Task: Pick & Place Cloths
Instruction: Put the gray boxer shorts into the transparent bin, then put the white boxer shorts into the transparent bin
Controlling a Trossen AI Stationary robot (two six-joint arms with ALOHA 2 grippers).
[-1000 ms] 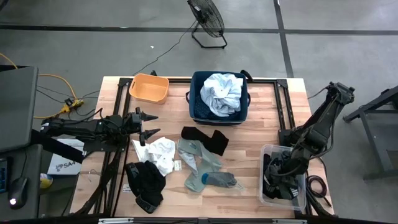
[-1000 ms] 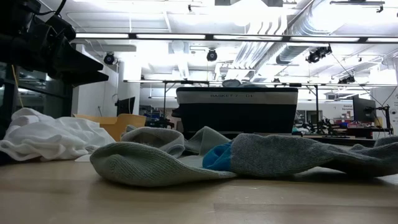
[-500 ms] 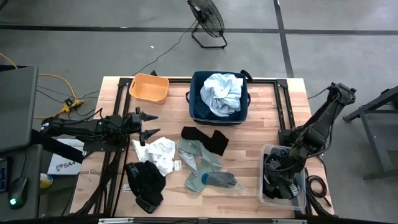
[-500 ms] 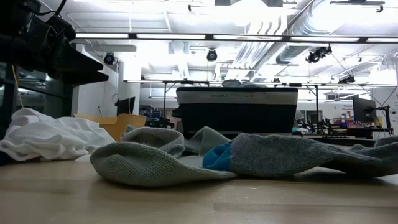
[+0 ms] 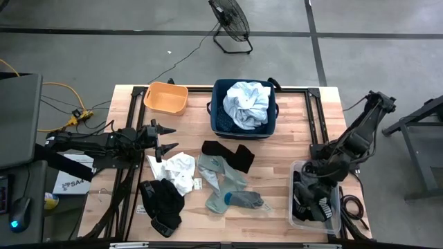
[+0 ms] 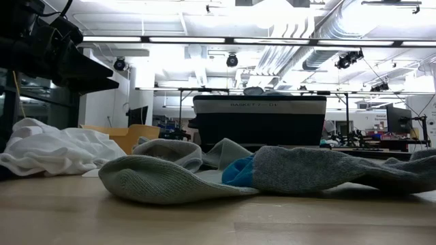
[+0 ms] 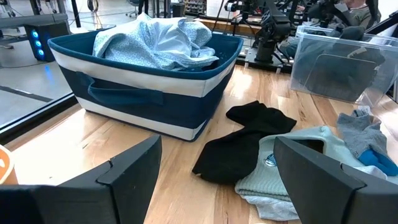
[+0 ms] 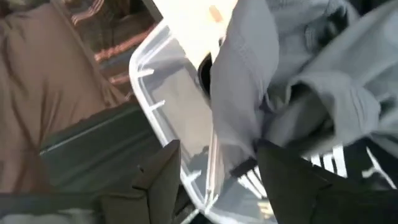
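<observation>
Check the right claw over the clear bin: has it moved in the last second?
Yes. In the high view the right claw has pulled back slightly toward the table's far edge, though it is above the clear bin of clothes as before.

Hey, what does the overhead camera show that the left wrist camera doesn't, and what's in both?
Only the high view shows the white cloth, the black pile and the right gripper over the clear bin. Both views show the navy bin's side handle. Both show the navy bin, the orange tub, the pale blue shirt, the black cloth and grey-green socks.
</observation>
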